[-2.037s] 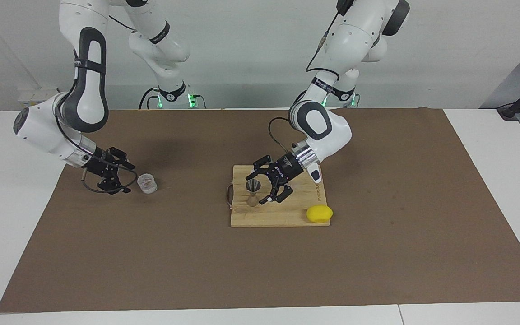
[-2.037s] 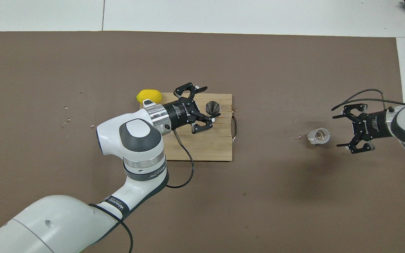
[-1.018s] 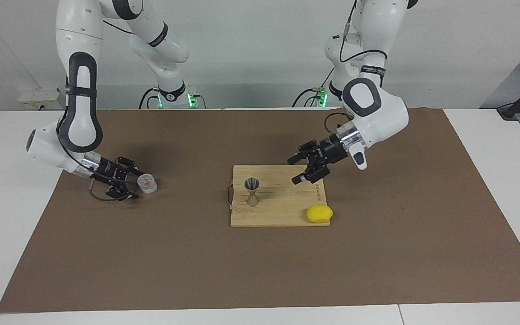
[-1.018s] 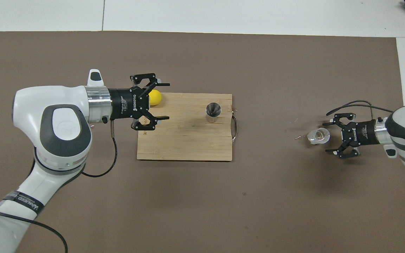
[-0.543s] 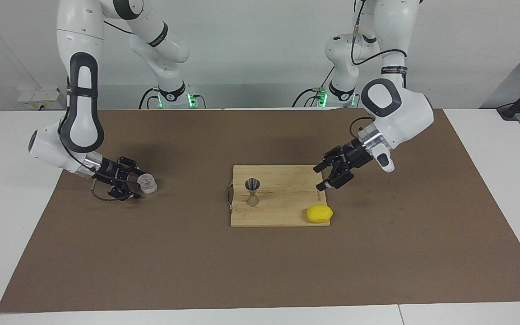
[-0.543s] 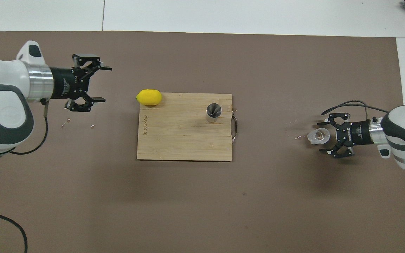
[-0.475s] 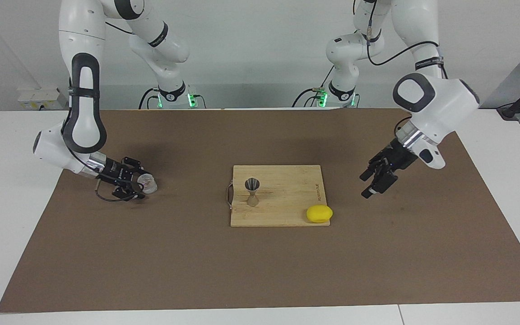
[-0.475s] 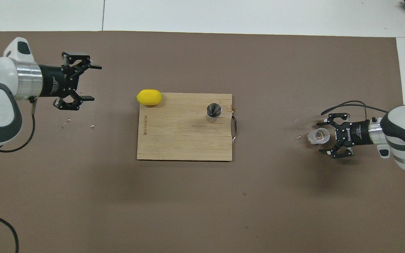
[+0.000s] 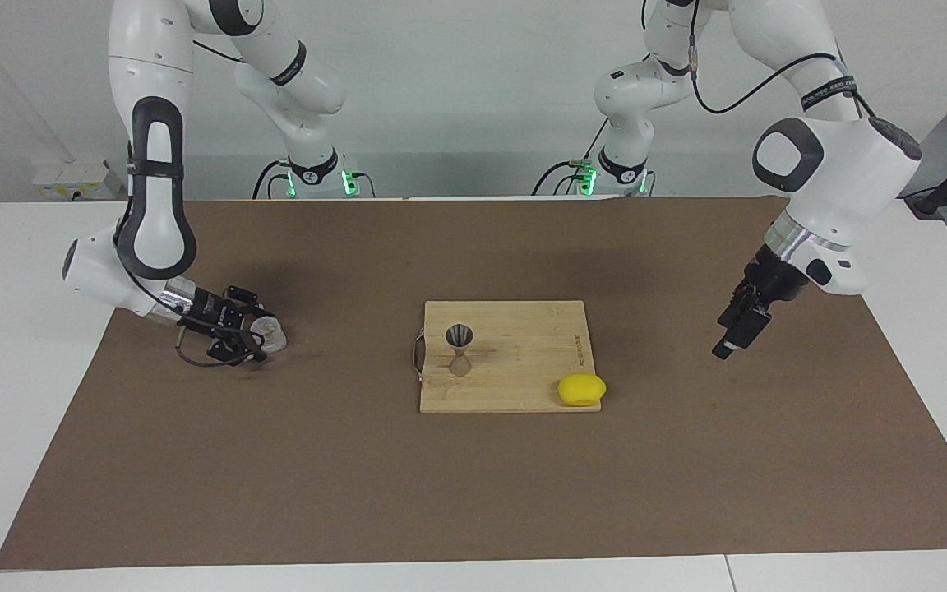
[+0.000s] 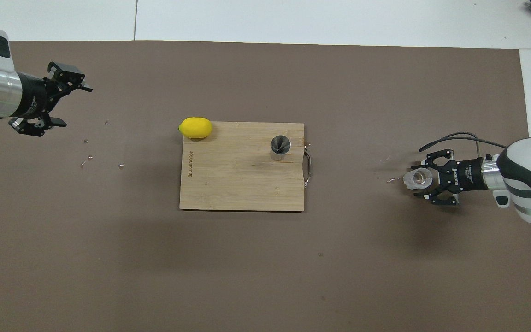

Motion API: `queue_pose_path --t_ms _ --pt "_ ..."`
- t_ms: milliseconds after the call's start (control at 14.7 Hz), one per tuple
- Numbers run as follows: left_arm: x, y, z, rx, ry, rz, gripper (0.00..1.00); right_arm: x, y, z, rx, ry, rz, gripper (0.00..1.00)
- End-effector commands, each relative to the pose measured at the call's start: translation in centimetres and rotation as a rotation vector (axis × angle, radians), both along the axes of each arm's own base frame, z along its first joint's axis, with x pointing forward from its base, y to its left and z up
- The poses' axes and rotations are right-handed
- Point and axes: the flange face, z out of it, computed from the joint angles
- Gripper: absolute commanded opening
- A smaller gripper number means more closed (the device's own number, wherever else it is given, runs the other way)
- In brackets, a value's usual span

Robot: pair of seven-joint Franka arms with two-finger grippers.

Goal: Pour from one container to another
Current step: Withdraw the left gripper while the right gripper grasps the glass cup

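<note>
The clear glass tumbler (image 9: 270, 333) (image 10: 416, 179) stands on the brown mat toward the right arm's end of the table. My right gripper (image 9: 262, 337) (image 10: 416, 180) lies low and level around it, fingers still open but closing. The steel jigger (image 9: 460, 349) (image 10: 280, 146) stands upright on the wooden cutting board (image 9: 523, 386) (image 10: 238, 184), near the handle end. My left gripper (image 9: 727, 345) (image 10: 75, 105) hangs open and empty over bare mat at the left arm's end.
A yellow lemon (image 9: 581, 389) (image 10: 195, 127) rests at the board's corner farthest from the robots, toward the left arm's end. A few small droplets (image 10: 88, 157) dot the mat under the left gripper's area. White table borders the mat.
My left arm swung away from the jigger and the board to the left arm's end of the mat. My right gripper lowered around the tumbler and its fingers began to close on it.
</note>
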Motion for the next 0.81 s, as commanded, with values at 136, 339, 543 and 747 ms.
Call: queue_pose_path --t_ms 136,339,543,747 --pt "-1.1 1.1 2.2 0.162 0.047 -0.451 1.0 -0.4 0.4 0.8 0.036 -0.018 0.0 0.05" --pt "-2.5 1.1 3.7 0.234 0.077 -0.626 1.0 0.0 0.4 2.1 0.037 -0.035 -0.012 0.0" --pt "-4.3 1.3 5.7 0.259 0.138 -0.796 1.0 1.1 2.0 4.6 0.017 -0.053 -0.024 0.0" --pt "-5.3 1.6 9.3 0.238 0.185 -0.79 1.0 2.5 4.4 7.0 0.0 -0.051 -0.043 0.0"
